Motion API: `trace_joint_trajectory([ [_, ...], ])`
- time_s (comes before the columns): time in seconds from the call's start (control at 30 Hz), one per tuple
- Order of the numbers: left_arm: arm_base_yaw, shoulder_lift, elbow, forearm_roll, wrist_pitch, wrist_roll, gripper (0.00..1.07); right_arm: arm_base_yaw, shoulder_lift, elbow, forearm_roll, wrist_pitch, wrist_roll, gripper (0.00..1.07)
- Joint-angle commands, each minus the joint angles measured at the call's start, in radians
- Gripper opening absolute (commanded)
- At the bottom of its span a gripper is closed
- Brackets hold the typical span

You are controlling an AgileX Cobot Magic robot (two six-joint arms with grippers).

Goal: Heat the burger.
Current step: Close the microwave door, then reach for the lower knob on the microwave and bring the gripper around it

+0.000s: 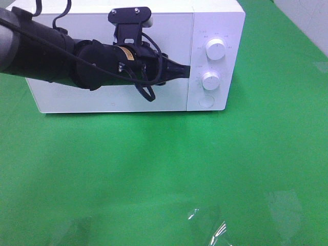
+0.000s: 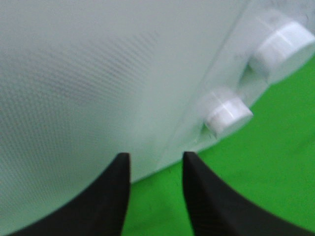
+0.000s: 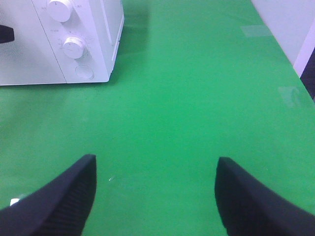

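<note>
I see a smooth white microwave (image 1: 171, 36), glossy white plastic knobs (image 1: 214, 49), a matt green counter (image 1: 154, 169), and ribbed matt-black fingers (image 3: 59, 196) on the right end effector (image 3: 156, 159).

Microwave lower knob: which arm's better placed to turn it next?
Left. The left gripper sits at the front of the microwave, tips right beside the lower knob, jaws slightly apart. The right gripper hangs open over the green table, off to the side of the panel.

The green table (image 1: 154, 169) gives broad free room in front of the microwave (image 1: 220, 20) and to its right. The left arm (image 1: 56, 56) bars the closed door (image 1: 102, 100) — the left gripper (image 1: 188, 72) is just beside the knobs (image 1: 210, 80).
</note>
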Motion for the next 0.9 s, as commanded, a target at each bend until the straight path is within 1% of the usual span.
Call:
trace_joint_trajectory([
  [0.03,-0.031,-0.051,-0.009,-0.012,0.208,-0.005,0.84,-0.002,-0.026,0.004,0.001,-0.007,-0.005,0.66],
  [0.07,-0.035,-0.059,-0.009,-0.012,0.253,-0.005,0.95,-0.002,-0.026,0.004,0.001,-0.007,-0.005,0.66],
  [0.1,-0.035,-0.059,-0.009,-0.012,0.253,-0.005,0.95,-0.002,-0.026,0.004,0.001,-0.007,-0.005,0.66],
  [0.13,-0.042,-0.081,-0.009,-0.016,0.344,-0.008,1.0,-0.002,-0.026,0.004,0.001,-0.007,-0.005,0.66],
  [0.17,-0.042,-0.081,-0.009,-0.016,0.344,-0.008,1.0,-0.002,-0.026,0.004,0.001,-0.007,-0.005,0.66],
  [0.2,-0.046,-0.107,-0.009,-0.034,0.447,-0.012,0.99,-0.002,-0.026,0.004,0.001,-0.007,-0.005,0.66],
  [0.23,-0.046,-0.118,-0.009,-0.044,0.485,-0.012,0.99,-0.002,-0.026,0.004,0.001,-0.007,-0.005,0.66],
  [0.27,-0.046,-0.118,-0.009,-0.044,0.485,-0.012,0.99,-0.002,-0.026,0.004,0.001,-0.007,-0.005,0.66],
  [0.33,-0.046,-0.173,-0.009,-0.053,0.659,-0.012,0.99,-0.002,-0.026,0.004,0.001,-0.007,-0.005,0.66],
  [0.37,-0.046,-0.173,-0.009,-0.053,0.659,-0.012,0.99,-0.002,-0.026,0.004,0.001,-0.007,-0.005,0.66],
  [0.4,-0.046,-0.206,-0.009,-0.048,0.733,-0.012,0.99,-0.002,-0.026,0.004,0.001,-0.007,-0.005,0.66],
  [0.5,-0.046,-0.221,-0.009,-0.048,0.768,-0.012,0.99,-0.002,-0.026,0.004,0.001,-0.007,-0.005,0.66],
  [0.57,-0.046,-0.278,-0.009,-0.026,0.904,-0.014,0.99,-0.002,-0.026,0.004,0.001,-0.007,-0.005,0.66],
  [0.6,-0.046,-0.278,-0.009,-0.026,0.904,-0.014,0.99,-0.002,-0.026,0.004,0.001,-0.007,-0.005,0.66],
  [0.63,-0.035,-0.305,-0.009,-0.004,0.951,-0.041,0.99,-0.002,-0.026,0.004,0.001,-0.007,-0.005,0.66],
  [0.67,-0.035,-0.305,-0.009,-0.004,0.951,-0.041,0.99,-0.002,-0.026,0.004,0.001,-0.007,-0.005,0.66],
  [0.7,-0.022,-0.321,-0.009,0.013,0.986,-0.062,0.99,-0.002,-0.026,0.004,0.001,-0.007,-0.005,0.66],
  [0.73,-0.022,-0.321,-0.009,0.013,0.986,-0.062,0.99,-0.002,-0.026,0.004,0.001,-0.007,-0.005,0.66],
  [0.77,0.009,-0.346,-0.009,0.037,1.043,-0.078,0.99,-0.002,-0.026,0.004,0.001,-0.007,-0.005,0.66],
  [0.8,0.052,-0.372,-0.009,0.056,1.099,-0.081,0.99,-0.002,-0.026,0.004,0.001,-0.007,-0.005,0.66],
  [0.83,0.052,-0.372,-0.009,0.056,1.099,-0.081,0.99,-0.002,-0.026,0.004,0.001,-0.007,-0.005,0.66],
  [0.87,0.097,-0.401,-0.009,0.067,1.139,-0.081,0.99,-0.002,-0.026,0.004,0.001,-0.007,-0.005,0.66],
  [0.9,0.097,-0.401,-0.009,0.067,1.139,-0.081,0.99,-0.002,-0.026,0.004,0.001,-0.007,-0.005,0.66],
])
